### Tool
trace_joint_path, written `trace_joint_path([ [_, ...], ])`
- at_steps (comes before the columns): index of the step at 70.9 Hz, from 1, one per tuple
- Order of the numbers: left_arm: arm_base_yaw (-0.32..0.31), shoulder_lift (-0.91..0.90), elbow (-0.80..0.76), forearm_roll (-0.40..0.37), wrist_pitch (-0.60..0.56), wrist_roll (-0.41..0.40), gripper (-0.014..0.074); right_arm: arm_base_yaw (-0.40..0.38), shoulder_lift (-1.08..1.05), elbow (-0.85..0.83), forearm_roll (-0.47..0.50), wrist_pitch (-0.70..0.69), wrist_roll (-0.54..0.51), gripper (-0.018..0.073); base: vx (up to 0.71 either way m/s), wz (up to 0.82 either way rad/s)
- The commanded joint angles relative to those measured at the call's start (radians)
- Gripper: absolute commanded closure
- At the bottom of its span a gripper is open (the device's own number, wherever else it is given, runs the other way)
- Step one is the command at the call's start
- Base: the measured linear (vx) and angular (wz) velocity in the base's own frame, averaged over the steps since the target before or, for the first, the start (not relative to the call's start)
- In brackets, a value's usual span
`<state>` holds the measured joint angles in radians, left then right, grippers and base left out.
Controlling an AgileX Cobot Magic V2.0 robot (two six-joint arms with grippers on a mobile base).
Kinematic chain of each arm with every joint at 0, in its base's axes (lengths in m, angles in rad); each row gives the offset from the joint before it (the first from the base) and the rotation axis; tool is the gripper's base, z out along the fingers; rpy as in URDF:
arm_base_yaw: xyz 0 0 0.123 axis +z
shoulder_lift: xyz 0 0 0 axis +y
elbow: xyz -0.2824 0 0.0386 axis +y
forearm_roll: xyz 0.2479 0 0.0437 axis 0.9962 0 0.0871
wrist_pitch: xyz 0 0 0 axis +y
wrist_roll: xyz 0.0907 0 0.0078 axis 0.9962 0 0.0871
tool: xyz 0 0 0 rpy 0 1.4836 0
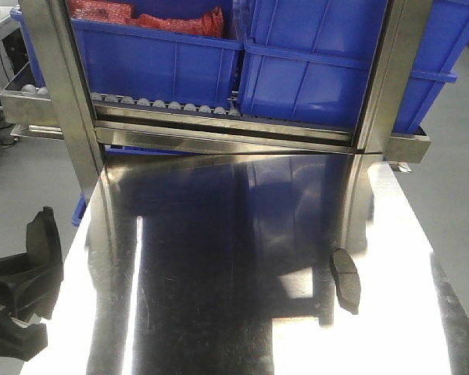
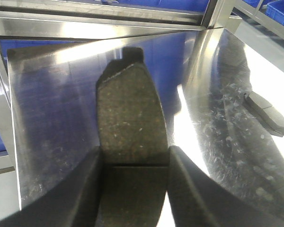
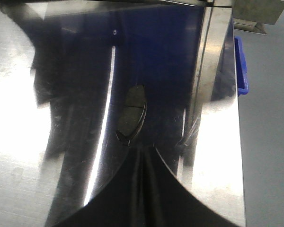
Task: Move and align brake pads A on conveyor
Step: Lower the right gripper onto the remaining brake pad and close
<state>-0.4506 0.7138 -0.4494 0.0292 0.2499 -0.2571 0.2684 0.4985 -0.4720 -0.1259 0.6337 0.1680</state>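
Observation:
One brake pad (image 2: 130, 118), gritty grey-brown with a centre groove, is pinched between the fingers of my left gripper (image 2: 135, 163), held above the shiny steel table. In the front view that pad (image 1: 45, 248) stands on edge at the table's left side, in the left gripper (image 1: 33, 275). A second brake pad (image 1: 345, 280) lies flat on the steel table at the right, also seen as the pad (image 3: 131, 113) in the right wrist view. My right gripper (image 3: 141, 150) is shut and holds nothing, its tips just behind that pad's near end. The conveyor is at the table's far edge.
The steel table (image 1: 219, 312) has bright glare strips. At its far edge stands a roller rack (image 1: 219, 125) with steel posts (image 1: 59, 86) and blue bins (image 1: 164, 55), one holding red parts (image 1: 148, 16). The table's right edge (image 3: 237, 142) drops to the floor.

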Motion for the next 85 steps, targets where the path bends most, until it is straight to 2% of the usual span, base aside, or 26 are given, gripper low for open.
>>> trace_joint_path([
  [1, -0.003, -0.008, -0.03, 0.001, -0.098, 0.002, 0.0388, -0.005, 0.003, -0.027, -0.014, -0.07, -0.005, 0.0568, 0.0, 0.0],
  [8, -0.003, -0.008, -0.03, 0.001, -0.098, 0.002, 0.0388, -0.005, 0.003, -0.027, -0.014, -0.07, -0.005, 0.0546, 0.0, 0.0],
  [15, -0.003, -0.008, -0.03, 0.001, -0.098, 0.002, 0.0388, -0.005, 0.003, -0.027, -0.014, -0.07, -0.005, 0.0461, 0.0, 0.0],
  [21, -0.003, -0.008, -0.03, 0.001, -0.098, 0.002, 0.0388, -0.005, 0.003, -0.027, -0.014, -0.071, -0.006, 0.0309, 0.0, 0.0],
  [32, -0.003, -0.008, -0.03, 0.001, -0.098, 0.002, 0.0388, -0.005, 0.003, -0.027, -0.025, -0.072, -0.016, -0.0055, 0.0, 0.0],
  [37, -0.003, -0.008, -0.03, 0.001, -0.098, 0.002, 0.0388, -0.005, 0.003, -0.027, -0.029, -0.072, -0.016, -0.0171, 0.0, 0.0],
  [53, -0.003, -0.008, -0.03, 0.001, -0.1, 0.002, 0.0388, -0.005, 0.099, -0.05, -0.034, -0.067, 0.002, -0.0147, 0.0, 0.0],
  [63, -0.003, -0.008, -0.03, 0.001, -0.1, 0.002, 0.0388, -0.005, 0.284, -0.131, -0.032, -0.013, 0.004, -0.0133, 0.0, 0.0],
  [85, -0.003, -0.008, -0.03, 0.001, -0.1, 0.002, 0.0388, -0.003, 0.733, -0.365, -0.017, -0.015, 0.026, -0.0119, 0.0, 0.0],
])
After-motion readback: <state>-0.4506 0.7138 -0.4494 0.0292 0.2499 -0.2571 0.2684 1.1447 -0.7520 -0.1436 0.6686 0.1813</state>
